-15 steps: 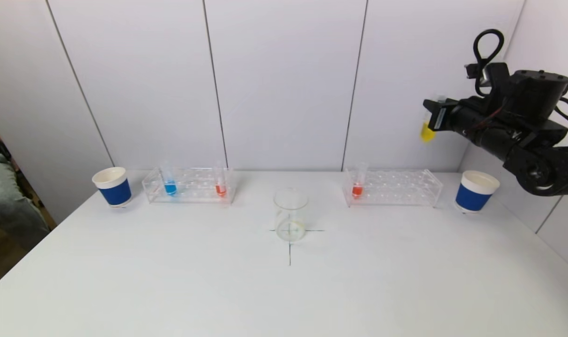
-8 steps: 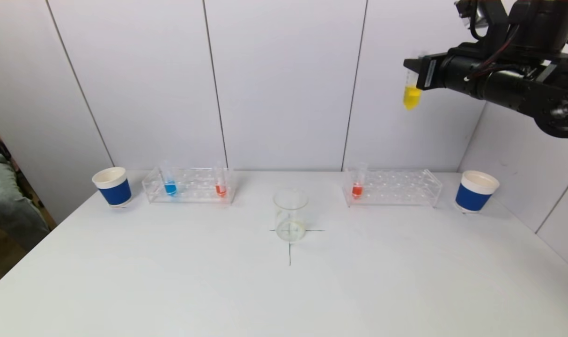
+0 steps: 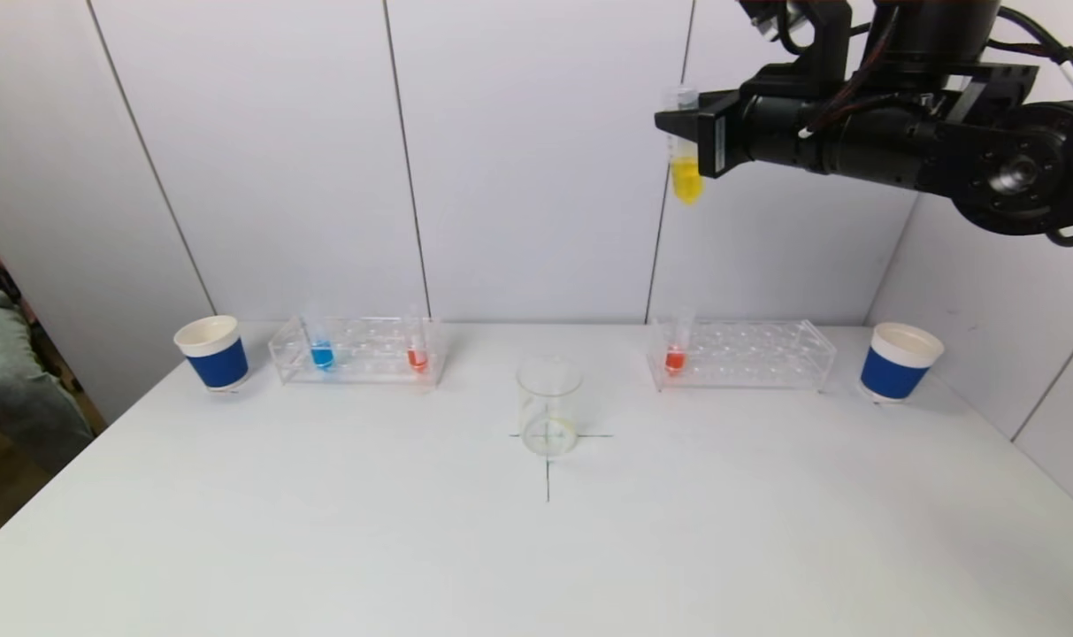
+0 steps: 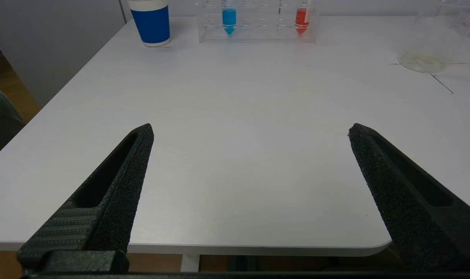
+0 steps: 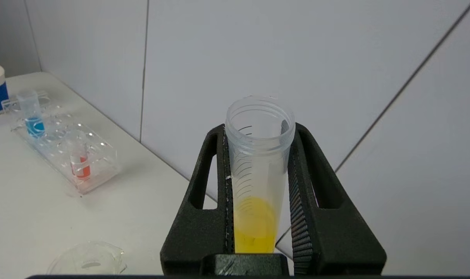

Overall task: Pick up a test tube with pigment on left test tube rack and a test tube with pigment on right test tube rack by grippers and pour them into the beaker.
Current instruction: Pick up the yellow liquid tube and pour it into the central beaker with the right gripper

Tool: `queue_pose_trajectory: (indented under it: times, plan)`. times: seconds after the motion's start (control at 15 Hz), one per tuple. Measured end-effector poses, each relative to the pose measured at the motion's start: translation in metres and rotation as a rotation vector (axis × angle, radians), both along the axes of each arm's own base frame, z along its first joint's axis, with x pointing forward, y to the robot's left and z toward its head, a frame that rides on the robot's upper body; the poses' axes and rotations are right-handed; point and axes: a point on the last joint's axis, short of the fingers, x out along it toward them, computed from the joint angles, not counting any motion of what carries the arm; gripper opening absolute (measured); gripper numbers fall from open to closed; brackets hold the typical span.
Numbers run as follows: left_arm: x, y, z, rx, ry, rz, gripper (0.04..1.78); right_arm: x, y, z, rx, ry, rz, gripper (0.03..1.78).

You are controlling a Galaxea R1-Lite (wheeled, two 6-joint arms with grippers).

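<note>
My right gripper (image 3: 688, 141) is shut on a clear test tube with yellow pigment (image 3: 685, 173), held upright high above the table, above the right rack's left end and to the right of the beaker. The tube (image 5: 258, 170) sits between the fingers (image 5: 204, 201). The empty glass beaker (image 3: 549, 405) stands at the table's middle on a drawn cross. The left rack (image 3: 359, 349) holds a blue tube (image 3: 321, 352) and a red tube (image 3: 417, 356). The right rack (image 3: 744, 354) holds a red tube (image 3: 675, 356). My left gripper (image 4: 250, 131) is open, low over the table's near left edge.
A blue and white paper cup (image 3: 213, 352) stands left of the left rack, another (image 3: 894, 361) right of the right rack. White wall panels stand right behind the racks and along the right side. A person's clothing (image 3: 14, 380) shows at the far left.
My right arm has risen and swung left with the yellow tube, from near the right wall to above the right rack's left end. The tube stays upright.
</note>
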Motion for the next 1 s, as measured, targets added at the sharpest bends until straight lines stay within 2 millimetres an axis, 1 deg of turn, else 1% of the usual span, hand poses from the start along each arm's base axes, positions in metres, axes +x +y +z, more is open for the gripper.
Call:
queue_pose_trajectory:
  times: [0.27,0.53,0.73,0.87,1.0]
  plan:
    - [0.000,0.000,0.000,-0.001,0.000,0.000,1.76,0.000,0.022,-0.015,-0.114,-0.009,0.101,0.46]
    - [0.000,0.000,0.000,0.000,0.000,0.000,1.76,0.002,0.032,-0.028,-0.233,-0.078,0.232,0.46]
    - [0.000,0.000,0.000,0.000,0.000,0.000,1.76,0.004,0.043,-0.043,-0.328,-0.126,0.309,0.46]
    - [0.000,0.000,0.000,0.000,0.000,0.000,1.76,0.004,0.049,-0.050,-0.368,-0.159,0.348,0.46]
    - [0.000,0.000,0.000,0.000,0.000,0.000,1.76,0.009,0.054,-0.057,-0.401,-0.236,0.370,0.46]
